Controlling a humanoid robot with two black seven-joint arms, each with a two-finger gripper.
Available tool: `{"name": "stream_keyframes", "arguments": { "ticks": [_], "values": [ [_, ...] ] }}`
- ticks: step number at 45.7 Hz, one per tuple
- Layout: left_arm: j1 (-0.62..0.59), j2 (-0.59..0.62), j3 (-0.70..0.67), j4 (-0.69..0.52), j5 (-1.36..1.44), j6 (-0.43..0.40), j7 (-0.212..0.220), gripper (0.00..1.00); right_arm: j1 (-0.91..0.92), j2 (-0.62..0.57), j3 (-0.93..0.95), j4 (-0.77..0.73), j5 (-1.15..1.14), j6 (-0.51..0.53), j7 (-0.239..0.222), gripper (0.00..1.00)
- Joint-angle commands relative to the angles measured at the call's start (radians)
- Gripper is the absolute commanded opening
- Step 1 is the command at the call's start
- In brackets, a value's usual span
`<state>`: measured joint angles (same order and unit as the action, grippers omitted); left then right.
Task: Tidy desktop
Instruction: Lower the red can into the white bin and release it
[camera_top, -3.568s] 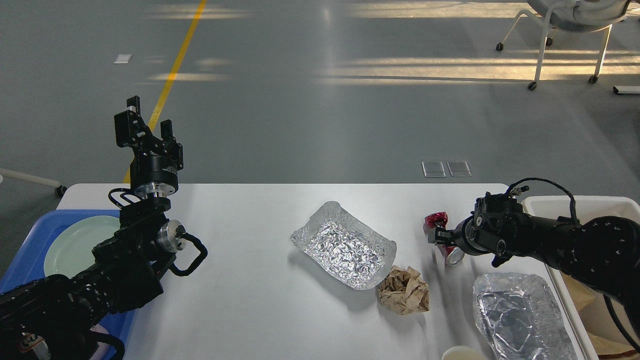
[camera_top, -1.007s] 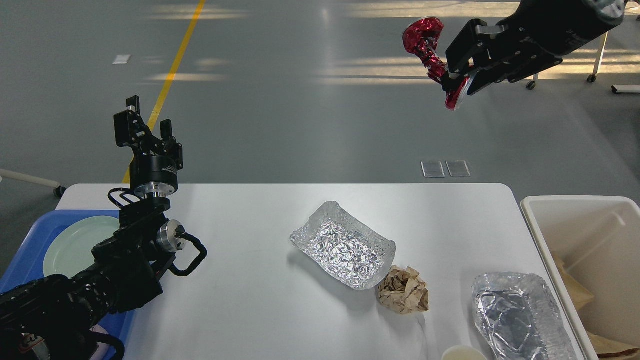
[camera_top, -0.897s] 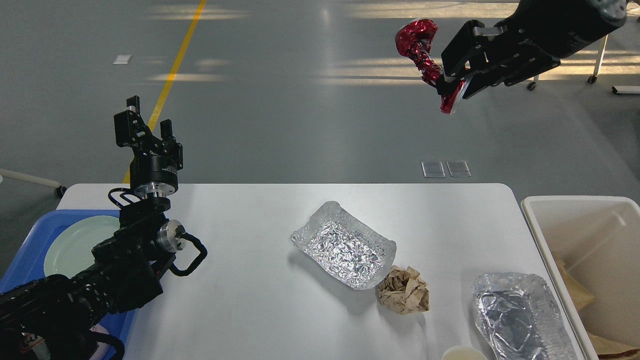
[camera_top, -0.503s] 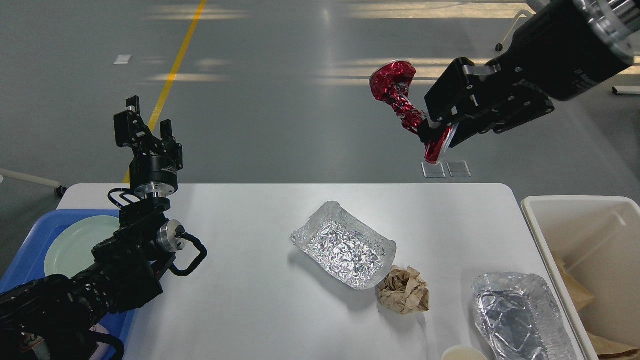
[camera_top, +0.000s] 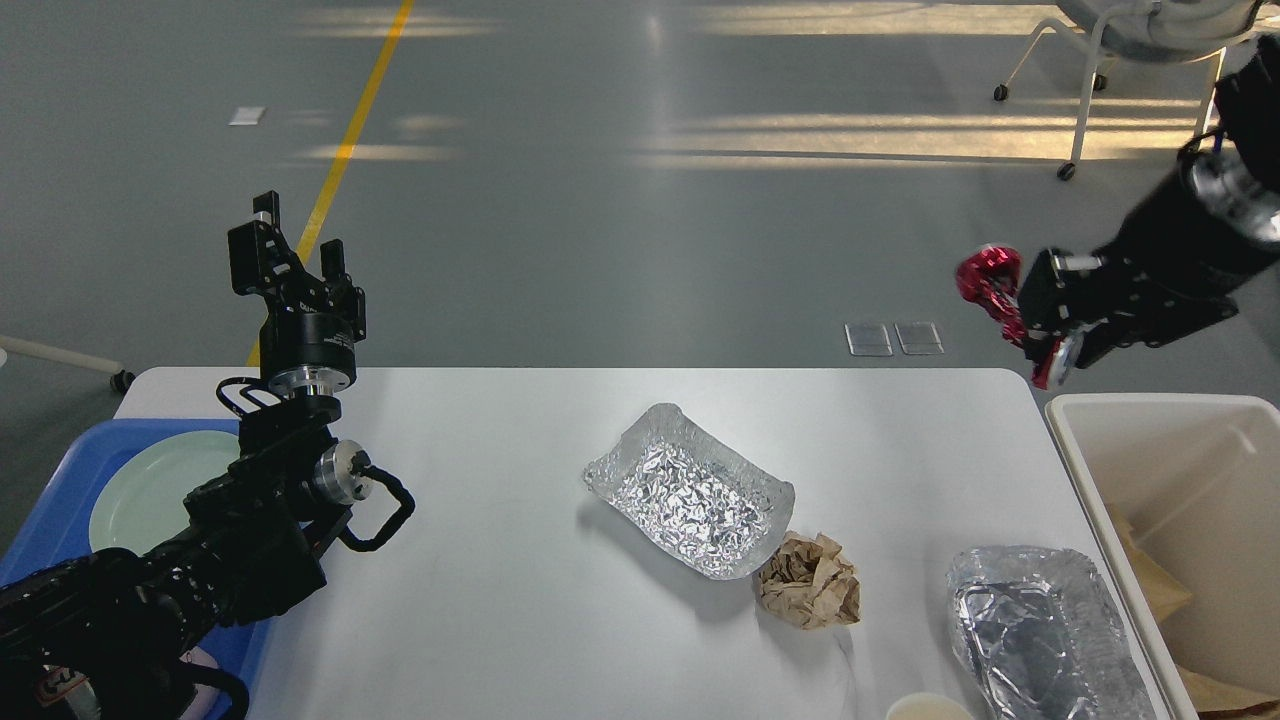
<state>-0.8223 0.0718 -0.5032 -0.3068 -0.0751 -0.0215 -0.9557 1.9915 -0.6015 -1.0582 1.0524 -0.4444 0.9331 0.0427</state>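
Observation:
The white desktop (camera_top: 500, 620) fills the lower view. On it lie a crumpled foil tray (camera_top: 690, 492) at the middle, a ball of brown paper (camera_top: 810, 593) beside it, and a second foil tray (camera_top: 1045, 630) at the front right. My right gripper (camera_top: 1040, 320) is shut on a crushed red can (camera_top: 990, 285) and holds it in the air above the desktop's far right corner, just left of the off-white bin (camera_top: 1150, 415). My left gripper (camera_top: 285, 250) is raised above the far left corner, fingers apart and empty.
A blue tray (camera_top: 60, 480) with a pale green plate (camera_top: 150, 480) sits at the left edge. The bin holds brown paper scraps (camera_top: 1150, 590). A white cup rim (camera_top: 925, 708) shows at the bottom edge. A wheeled chair (camera_top: 1130, 60) stands far right on the floor.
My right gripper picked the red can up off the desktop, swung it high, and has now come down and to the right toward the bin. The left arm has not moved.

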Motion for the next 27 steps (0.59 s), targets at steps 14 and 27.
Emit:
{"name": "stream_keyframes", "arguments": {
  "ticks": [14,27],
  "values": [
    [0.000,0.000,0.000,0.000,0.000,0.000,0.000,0.96,-0.603,-0.001,-0.028,-0.452,-0.109,-0.335,-0.001,0.18],
    [0.000,-0.001,0.000,0.000,0.001,0.000,0.000,0.96,-0.865,0.000,-0.028,-0.634,-0.109,-0.499,-0.003,0.44]
  ]
}}
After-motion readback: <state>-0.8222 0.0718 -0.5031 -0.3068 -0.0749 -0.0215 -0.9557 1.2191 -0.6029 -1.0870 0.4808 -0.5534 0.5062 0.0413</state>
